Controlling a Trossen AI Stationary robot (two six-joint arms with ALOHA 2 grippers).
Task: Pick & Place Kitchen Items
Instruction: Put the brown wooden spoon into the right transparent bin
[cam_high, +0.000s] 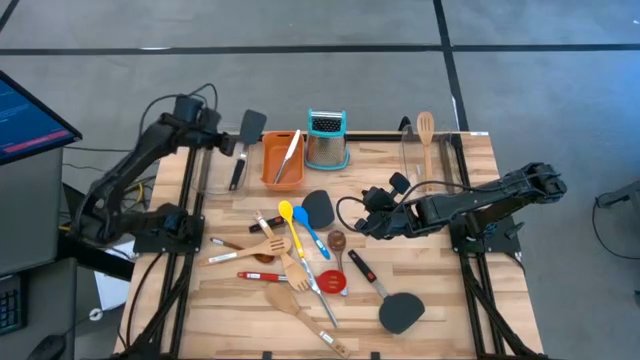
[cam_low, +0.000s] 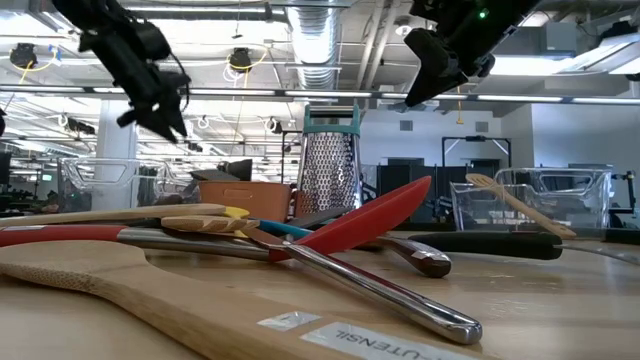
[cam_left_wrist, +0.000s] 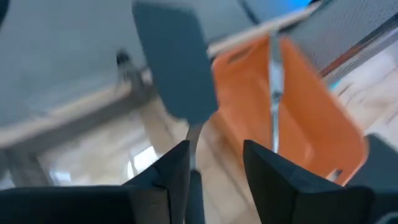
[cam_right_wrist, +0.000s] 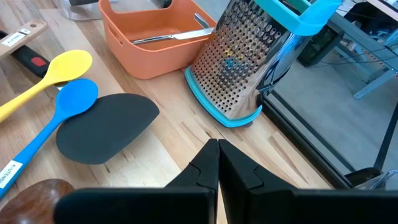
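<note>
Several kitchen items lie heaped mid-table: a yellow spoon (cam_high: 287, 212), a blue spoon (cam_high: 306, 226), a red spoon (cam_high: 333, 283), wooden spatulas (cam_high: 284, 299) and two black turners (cam_high: 318, 207) (cam_high: 400, 312). Another black turner (cam_high: 245, 145) lies at the far left, its blade (cam_left_wrist: 174, 62) past the table's far edge. My left gripper (cam_high: 224, 143) hangs open above that turner's neck (cam_left_wrist: 193, 140). My right gripper (cam_right_wrist: 217, 158) is shut and floats over the table right of the heap, clear of everything.
An orange tray (cam_high: 282, 160) holding a steel tool (cam_high: 290, 152) stands at the far edge, beside a steel grater (cam_high: 327, 140) with a teal top. A clear bin (cam_low: 530, 200) at the far right holds a wooden spatula (cam_high: 426, 133). A monitor (cam_high: 30, 115) stands off the table's left.
</note>
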